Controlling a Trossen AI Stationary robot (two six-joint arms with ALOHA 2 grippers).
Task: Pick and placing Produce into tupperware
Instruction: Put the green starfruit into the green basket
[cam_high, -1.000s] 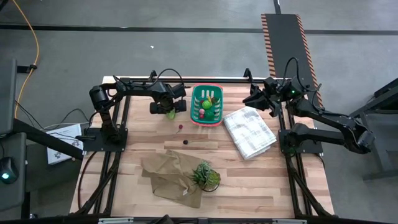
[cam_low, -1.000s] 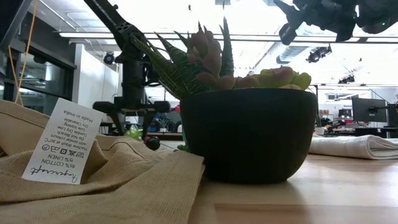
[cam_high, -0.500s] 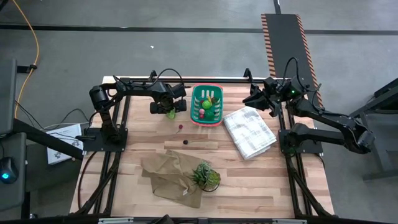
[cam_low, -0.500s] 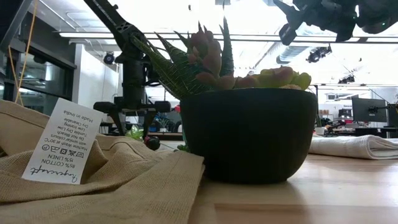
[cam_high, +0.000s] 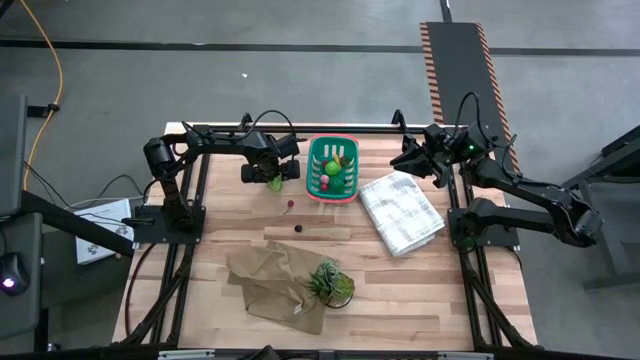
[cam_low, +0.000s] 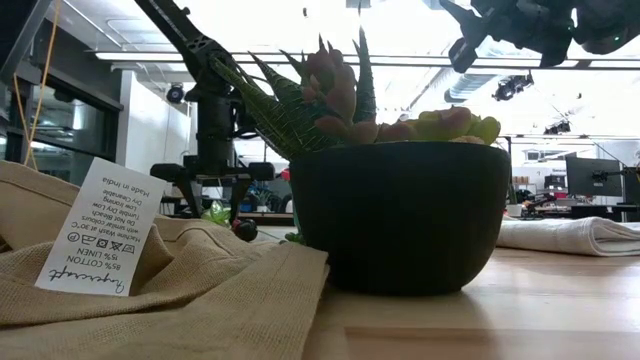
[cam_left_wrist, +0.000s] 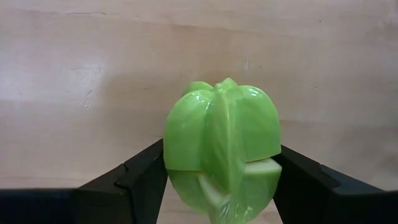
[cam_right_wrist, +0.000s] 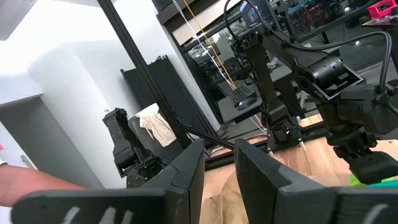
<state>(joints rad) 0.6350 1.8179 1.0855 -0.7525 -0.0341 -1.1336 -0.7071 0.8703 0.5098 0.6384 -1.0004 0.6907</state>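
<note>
1. The light green toy fruit (cam_left_wrist: 221, 158) sits on the wooden table (cam_high: 400, 290), just beside the teal basket (cam_high: 333, 167).
2. The left gripper (cam_left_wrist: 221, 186) has both fingers against the fruit's sides, spread wide.
3. Nothing has moved for a second; lifting seems next.
4. The right gripper (cam_right_wrist: 219, 165) waits up high, nearly closed, empty.

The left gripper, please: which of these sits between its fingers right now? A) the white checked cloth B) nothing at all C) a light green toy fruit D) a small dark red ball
C: in the left wrist view the left gripper has its two dark fingers against either side of the light green toy fruit, just above the wooden table.
</note>
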